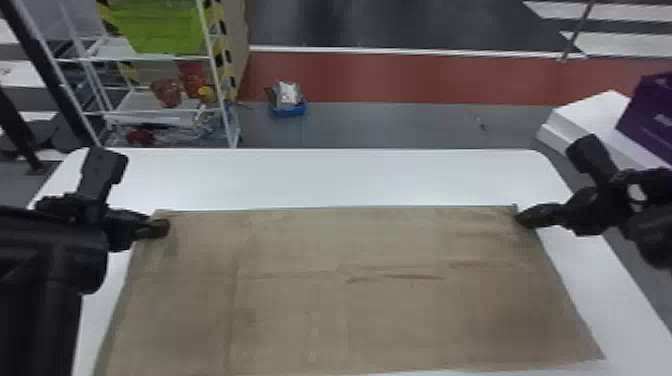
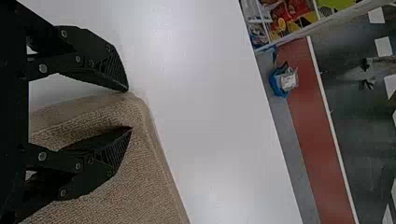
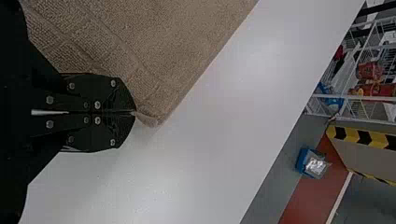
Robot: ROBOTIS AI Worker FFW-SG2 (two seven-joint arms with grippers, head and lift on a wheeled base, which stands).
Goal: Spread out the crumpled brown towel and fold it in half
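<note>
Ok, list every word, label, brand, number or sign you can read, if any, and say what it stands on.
No text is readable.
Purple box: pale print, too small to read.
Yellow-and-black striped edging: warning-style pattern, no words I can make out.
Brown towel and white table: no lettering visible.
</note>
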